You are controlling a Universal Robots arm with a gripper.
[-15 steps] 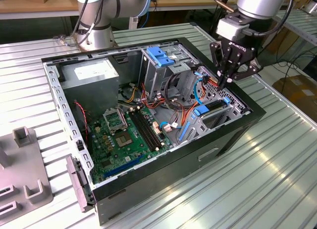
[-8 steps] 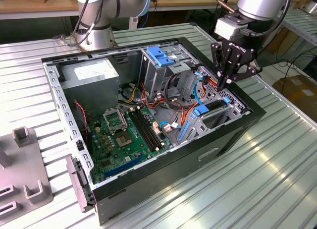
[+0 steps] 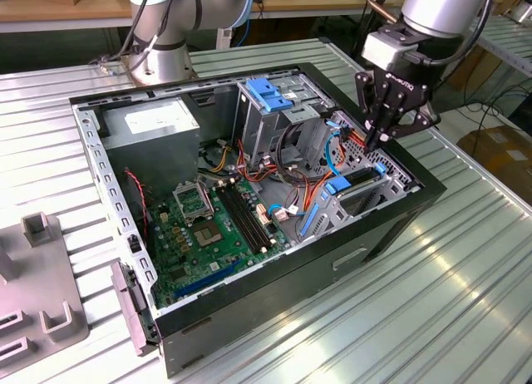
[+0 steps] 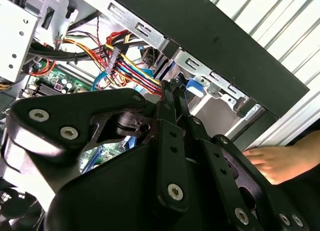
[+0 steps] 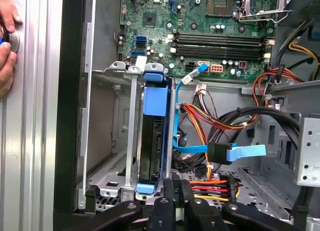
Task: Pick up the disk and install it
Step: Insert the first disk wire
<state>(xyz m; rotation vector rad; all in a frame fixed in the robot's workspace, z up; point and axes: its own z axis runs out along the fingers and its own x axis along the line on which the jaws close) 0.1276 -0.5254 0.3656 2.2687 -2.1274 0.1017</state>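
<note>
Ribbed metal table (image 3: pixel 465 301) carries an open computer case (image 3: pixel 274 301). Inside, the disk (image 5: pixel 152 141) already stands edgewise in its bay; the gripper (image 3: pixel 384 139) hovers just above, fingers nearly closed, likely on something, so installation looks nearly finished.

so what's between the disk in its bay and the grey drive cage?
Cables, in the first wrist view: a blue data cable right beside the disk, then orange, red and yellow power wires.
</note>
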